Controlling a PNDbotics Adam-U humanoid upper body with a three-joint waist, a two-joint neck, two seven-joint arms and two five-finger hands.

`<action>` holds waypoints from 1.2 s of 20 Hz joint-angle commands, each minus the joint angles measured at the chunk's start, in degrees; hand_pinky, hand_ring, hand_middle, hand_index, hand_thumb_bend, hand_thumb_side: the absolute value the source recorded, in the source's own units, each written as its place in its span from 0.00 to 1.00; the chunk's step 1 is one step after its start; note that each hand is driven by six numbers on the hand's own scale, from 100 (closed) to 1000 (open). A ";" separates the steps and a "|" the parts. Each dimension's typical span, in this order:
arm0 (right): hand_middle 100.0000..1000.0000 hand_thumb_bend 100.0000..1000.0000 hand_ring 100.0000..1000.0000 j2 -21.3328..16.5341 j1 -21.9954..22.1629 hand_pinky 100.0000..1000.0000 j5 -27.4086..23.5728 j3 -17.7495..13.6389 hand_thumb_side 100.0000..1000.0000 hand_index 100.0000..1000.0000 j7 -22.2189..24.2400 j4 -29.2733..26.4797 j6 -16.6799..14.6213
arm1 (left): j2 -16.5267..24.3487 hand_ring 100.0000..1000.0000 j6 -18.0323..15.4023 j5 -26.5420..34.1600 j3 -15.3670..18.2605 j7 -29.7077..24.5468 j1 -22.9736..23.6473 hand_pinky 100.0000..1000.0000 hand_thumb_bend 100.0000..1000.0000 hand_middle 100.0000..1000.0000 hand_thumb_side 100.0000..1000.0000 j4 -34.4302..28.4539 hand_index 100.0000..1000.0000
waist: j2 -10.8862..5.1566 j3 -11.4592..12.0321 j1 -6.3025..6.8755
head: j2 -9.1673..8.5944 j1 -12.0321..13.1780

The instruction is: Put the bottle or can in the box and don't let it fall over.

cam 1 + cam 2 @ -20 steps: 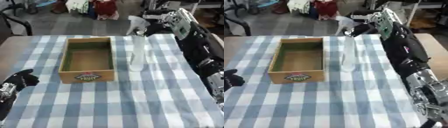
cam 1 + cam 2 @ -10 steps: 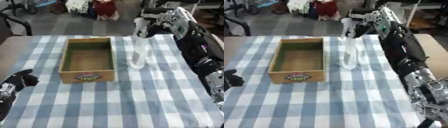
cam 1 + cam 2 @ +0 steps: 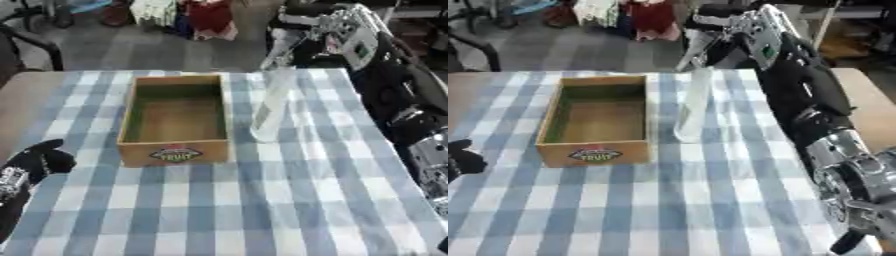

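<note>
1. Two hands show. The left hand point(image 3: 39, 160) rests idle at the lower left edge of the counter point(image 3: 289, 200), fingers mostly open, holding nothing.
2. Right of it stands the box point(image 3: 175, 117), a wooden crate with a label on its near wall, open on top and empty inside.
3. Just right of the box is the bottle point(image 3: 271, 105), tall, clear and narrow. It is tilted to the right on the checked cloth, near the box's right wall but apart from it. It is not yet in the box.
4. At the bottle's top is the right hand point(image 3: 719, 35), reaching in from the upper right. Its fingers are curled beside the neck; whether they already pinch it cannot be told.
5. The step in hand looks like taking hold of the bottle.
6. A tall, light bottle held only at its top will likely swing, so a grip lower on the body, square to it, would serve better.
7. Lift straight up until the base clears the box wall, then carry left.
8. Lower it vertically to the box floor, away from the walls, so the base lands flat.
9. Let go only when it stands by itself.
</note>
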 commanded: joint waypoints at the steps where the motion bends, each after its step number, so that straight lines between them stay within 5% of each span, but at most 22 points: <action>1: 0.14 0.00 0.17 -1.85 -2.95 0.19 -1.65 -0.72 0.00 0.21 8.46 -2.95 -8.77 | 0.57 0.66 0.09 0.40 -0.09 -0.16 -0.85 0.72 0.02 0.59 0.97 -0.51 0.85 | -0.94 0.23 0.05 | -0.39 -0.35; 12: 0.14 0.00 0.18 1.19 -7.43 0.20 -3.61 -0.38 0.00 0.22 4.83 -7.86 -7.93 | 0.53 0.67 0.32 1.21 -0.64 -0.59 -2.34 0.72 0.02 0.59 0.96 -0.53 0.85 | -1.16 2.96 -0.49 | -1.48 -2.48; 19: 0.16 0.00 0.19 5.47 -6.58 0.24 -2.77 -0.22 0.00 0.24 3.20 -7.83 -7.97 | 0.07 0.67 0.55 2.16 -1.13 -1.06 -3.79 0.72 0.02 0.59 0.95 -0.58 0.85 | -1.11 5.46 -0.28 | -2.02 -3.97; 23: 0.35 0.00 0.40 7.41 -4.39 0.51 0.25 0.23 0.00 0.46 2.41 -6.33 -8.20 | -0.18 0.67 0.56 1.92 -1.41 -1.44 -4.16 0.72 0.02 0.59 0.96 -0.50 0.85 | -0.87 5.88 -0.28 | -1.82 -4.36; 24: 0.35 0.00 0.40 7.59 -4.03 0.51 1.17 0.36 0.00 0.46 1.86 -6.02 -8.41 | -0.22 0.67 0.54 1.84 -1.45 -1.50 -4.22 0.72 0.02 0.59 0.96 -0.49 0.85 | -0.84 5.93 -0.28 | -1.81 -4.37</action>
